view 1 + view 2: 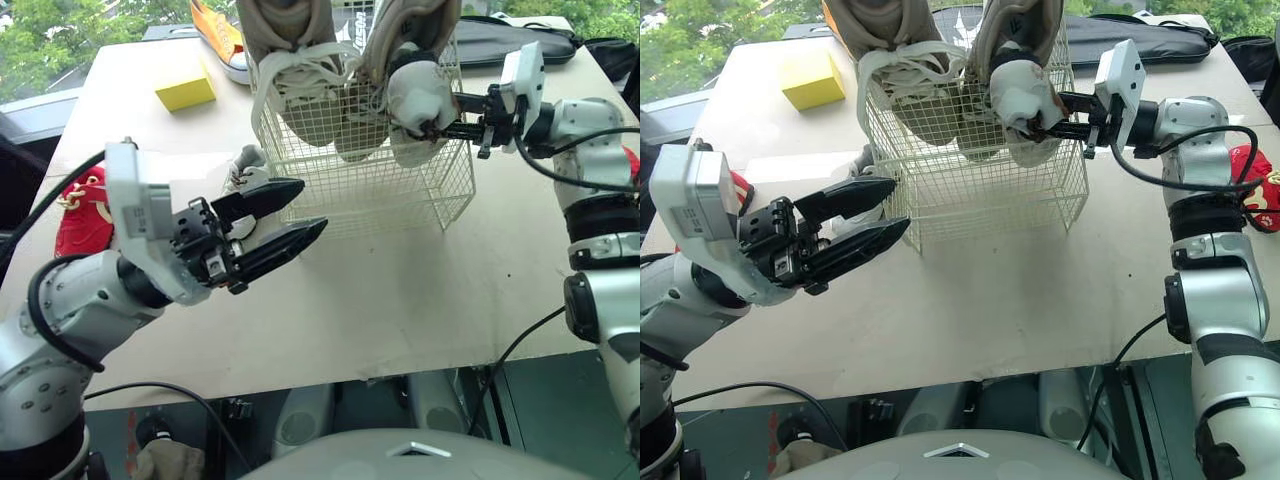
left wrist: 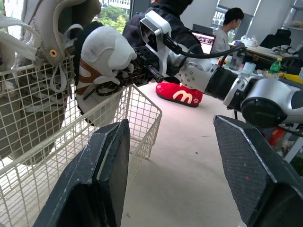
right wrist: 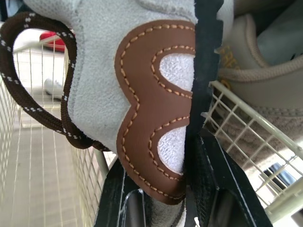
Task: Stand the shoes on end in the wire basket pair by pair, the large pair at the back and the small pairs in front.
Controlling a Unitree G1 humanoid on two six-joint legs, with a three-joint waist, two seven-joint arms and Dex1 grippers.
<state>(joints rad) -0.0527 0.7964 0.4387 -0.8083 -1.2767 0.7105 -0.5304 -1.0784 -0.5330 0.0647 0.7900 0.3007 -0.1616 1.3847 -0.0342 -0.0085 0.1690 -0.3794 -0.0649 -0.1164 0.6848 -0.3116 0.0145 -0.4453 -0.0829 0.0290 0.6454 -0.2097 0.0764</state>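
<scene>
A white wire basket (image 1: pixel 370 190) stands at the middle of the table's far half. Two large beige shoes (image 1: pixel 300 70) stand on end at its back. My right gripper (image 1: pixel 437 128) is shut on a small white shoe (image 1: pixel 415 95) with a brown patch and brown laces, held on end at the basket's right side, its lower end inside below the rim. The right wrist view shows that shoe (image 3: pixel 142 94) pinched between the black fingers. My left gripper (image 1: pixel 310 207) is open and holds nothing, in front of the basket's left corner. Another small white shoe (image 1: pixel 243 165) lies beside the basket's left side, behind that gripper.
A red shoe (image 1: pixel 82 212) lies at the table's left edge and another red shoe (image 1: pixel 1252 170) at the right. An orange shoe (image 1: pixel 220 35), a yellow block (image 1: pixel 185 90) and a black bag (image 1: pixel 510 40) lie at the back. A person (image 2: pixel 233 21) sits far off.
</scene>
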